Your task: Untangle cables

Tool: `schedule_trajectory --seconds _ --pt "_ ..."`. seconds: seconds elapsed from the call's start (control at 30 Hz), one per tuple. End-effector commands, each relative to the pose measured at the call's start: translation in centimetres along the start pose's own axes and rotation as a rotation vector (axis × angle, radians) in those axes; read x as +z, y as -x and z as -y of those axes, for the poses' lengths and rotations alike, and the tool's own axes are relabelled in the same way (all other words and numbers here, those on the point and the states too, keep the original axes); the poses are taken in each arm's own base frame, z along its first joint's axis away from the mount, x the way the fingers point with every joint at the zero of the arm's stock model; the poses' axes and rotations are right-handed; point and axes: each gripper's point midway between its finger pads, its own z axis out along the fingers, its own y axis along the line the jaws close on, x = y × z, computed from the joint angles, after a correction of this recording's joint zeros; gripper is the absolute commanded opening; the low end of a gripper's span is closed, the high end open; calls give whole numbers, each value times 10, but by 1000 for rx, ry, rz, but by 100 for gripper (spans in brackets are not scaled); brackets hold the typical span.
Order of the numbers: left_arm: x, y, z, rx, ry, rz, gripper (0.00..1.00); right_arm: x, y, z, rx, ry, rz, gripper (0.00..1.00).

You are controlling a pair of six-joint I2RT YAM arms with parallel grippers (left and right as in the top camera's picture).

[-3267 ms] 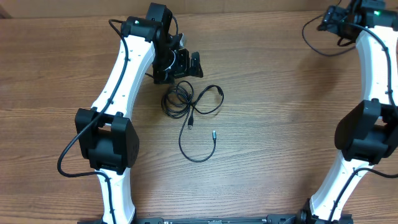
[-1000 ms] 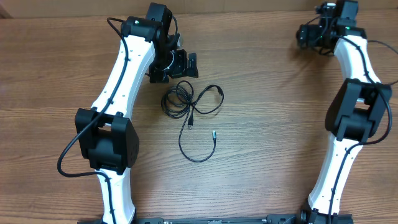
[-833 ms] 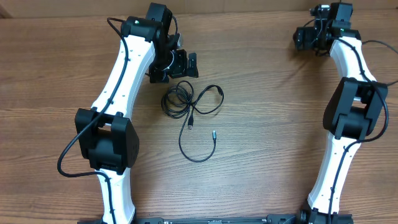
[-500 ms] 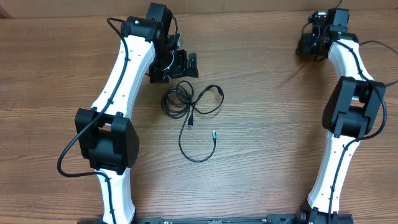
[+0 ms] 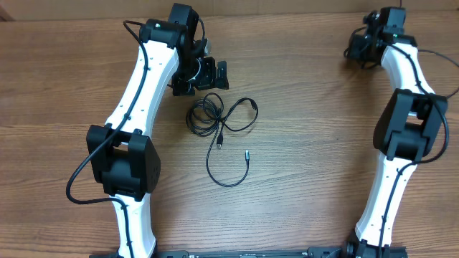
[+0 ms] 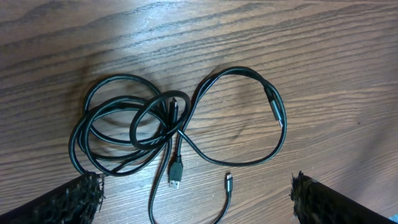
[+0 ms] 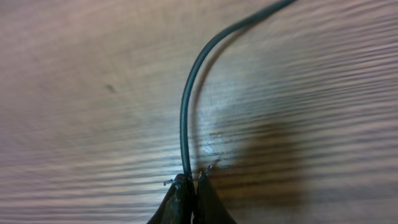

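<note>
The cables lie as a tangle of thin black cord at the middle of the table, with a small coil and a loose loop ending in a plug. My left gripper hovers just behind the coil. In the left wrist view it stands open, with the coil, a USB plug and a small plug between and ahead of its fingers. My right gripper is far off at the back right, shut. A thin black cord runs up from its tips; whether it is pinched I cannot tell.
The wooden table carries both white arms, the left one running along the left side and the right one along the right. Black wires run along both arms.
My right gripper has shut and its wrist has swung a little to the left at the back edge. The left arm and the cables have not moved.
</note>
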Motion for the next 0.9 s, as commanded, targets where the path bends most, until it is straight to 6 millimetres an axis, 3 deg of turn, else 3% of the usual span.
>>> schedule_trajectory --seconds 0.0,0.13,0.33,0.43,0.5,0.6,0.7,0.87 --pt "-7 3 5 38 2 26 99 -87 67 -22 174 38 188 4" --pt "-7 3 5 38 2 26 100 -116 84 -38 248 71 244 4" --pt "-7 3 5 38 2 26 100 -121 89 -60 235 80 270 4" --pt "-7 3 5 38 2 26 100 -120 90 -53 235 -28 301 4" --pt "-7 3 5 38 2 26 100 -119 92 -40 236 -125 328 15" --pt "-7 3 5 38 2 26 100 -108 88 -35 129 -163 313 23" --pt "-7 3 5 38 2 26 99 -88 73 -29 69 -185 255 38" --pt "-7 3 5 38 2 26 100 -49 44 -17 18 -206 153 42"
